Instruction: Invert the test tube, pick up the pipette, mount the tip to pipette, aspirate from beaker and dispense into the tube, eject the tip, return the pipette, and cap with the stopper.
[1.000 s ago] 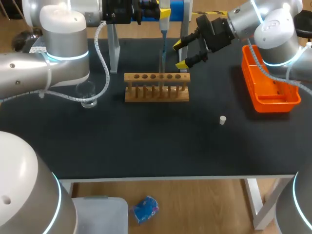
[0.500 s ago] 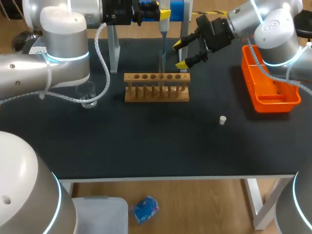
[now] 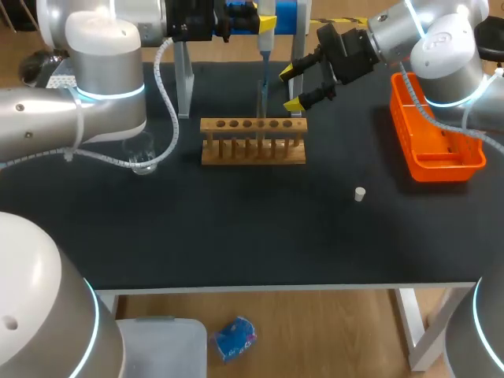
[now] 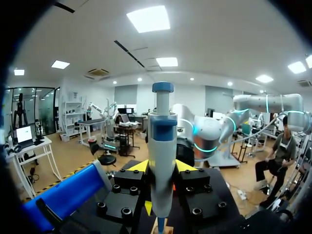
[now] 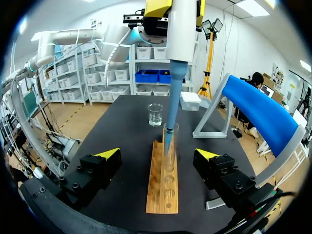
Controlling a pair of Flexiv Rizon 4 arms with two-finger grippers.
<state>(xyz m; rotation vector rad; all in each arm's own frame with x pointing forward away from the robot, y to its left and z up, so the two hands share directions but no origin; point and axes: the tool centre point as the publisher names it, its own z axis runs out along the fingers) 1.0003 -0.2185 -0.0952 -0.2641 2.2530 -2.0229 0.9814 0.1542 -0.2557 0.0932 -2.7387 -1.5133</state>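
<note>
My left gripper (image 4: 161, 168) is shut on the white and blue pipette (image 4: 162, 146), held upright above the wooden rack (image 3: 252, 142). The pipette (image 3: 266, 31) points down, and its blue tip reaches into the glass test tube (image 5: 171, 144) standing in the rack (image 5: 163, 192). My right gripper (image 3: 293, 87) stands open just behind the rack's right end, beside the tube, with nothing held. In the right wrist view the tube and pipette (image 5: 180, 53) stand ahead of the open right gripper (image 5: 158, 155). The beaker (image 3: 142, 154) sits left of the rack. A small white stopper (image 3: 359, 194) lies on the table at the right.
An orange basket (image 3: 438, 134) stands at the right edge. The blue pipette stand (image 5: 263, 117) rises behind the rack, with a white box (image 5: 190, 100) near the beaker (image 5: 155, 114). The front half of the black table (image 3: 236, 236) holds only the stopper.
</note>
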